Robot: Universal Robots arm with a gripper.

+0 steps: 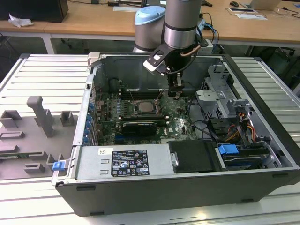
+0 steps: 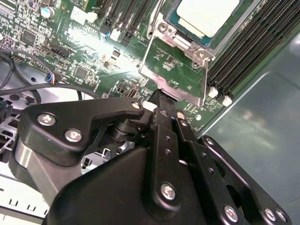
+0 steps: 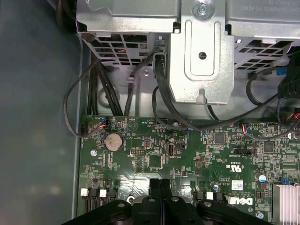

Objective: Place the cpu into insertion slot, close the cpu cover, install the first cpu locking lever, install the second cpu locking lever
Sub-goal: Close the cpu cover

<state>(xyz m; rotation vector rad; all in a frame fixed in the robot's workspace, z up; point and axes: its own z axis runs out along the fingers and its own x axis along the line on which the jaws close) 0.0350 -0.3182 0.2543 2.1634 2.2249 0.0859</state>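
Arm (image 1: 180,23): we see it reach vertically into the open case (image 1: 187,197).
Gripper (image 2: 158,96): fingers pressed together, tips at the tilted cpu cover (image 2: 176,70), on its free edge.
Cpu (image 2: 206,16): seated in the insertion slot (image 2: 162,28).
Unclear: whether the tips actually pinch the cover.

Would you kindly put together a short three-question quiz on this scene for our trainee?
1. True or false: the cpu already sits in the insertion slot.
2. The cpu cover is: (a) shut over the chip, (b) swung open off the chip, (c) lying outside the case.
3. Fill in: the gripper has its fingertips at the edge of the cpu ____.
Key: 1 true; 2 b; 3 cover.
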